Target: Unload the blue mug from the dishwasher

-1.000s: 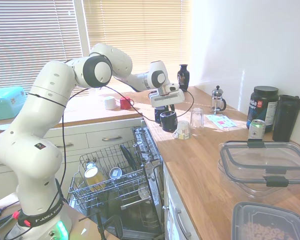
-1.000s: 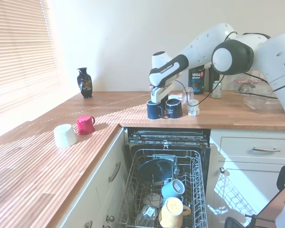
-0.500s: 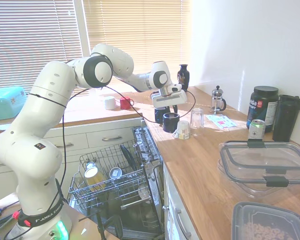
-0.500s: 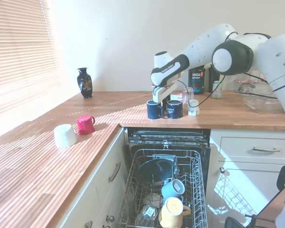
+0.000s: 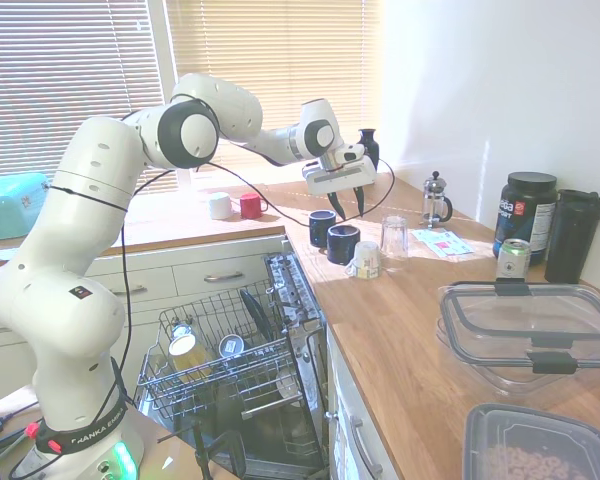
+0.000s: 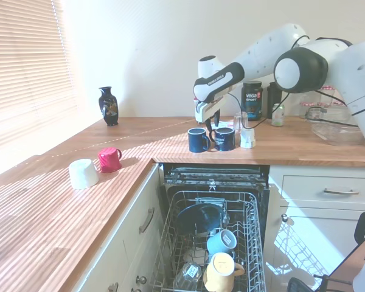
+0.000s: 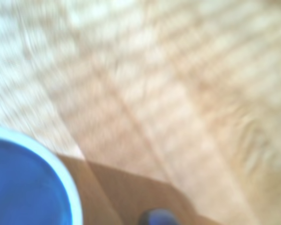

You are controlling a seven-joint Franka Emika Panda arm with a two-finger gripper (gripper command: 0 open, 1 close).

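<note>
The blue mug (image 5: 342,243) (image 6: 224,139), very dark navy, stands upright on the wooden counter beside a brighter cobalt mug (image 5: 322,228) (image 6: 198,140). My gripper (image 5: 347,207) (image 6: 212,121) hangs open and empty a short way above the two mugs, touching neither. Below the counter edge the dishwasher (image 5: 305,300) (image 6: 213,173) is open with its wire rack (image 5: 280,395) (image 6: 164,243) pulled out. The blurred wrist view shows a blue rim (image 7: 23,187) on the counter; which mug it is I cannot tell.
A glass (image 5: 394,236), a small white cup (image 5: 365,262), a French press (image 5: 436,198), a black tub (image 5: 526,215) and plastic containers (image 5: 530,330) share the counter. A red mug (image 6: 109,159), a white mug (image 6: 83,173) and a vase (image 6: 107,105) sit further off. The rack holds several dishes.
The gripper let go of the dark blue mug on the counter next to the cobalt one, opened, and rose straight up above both.
</note>
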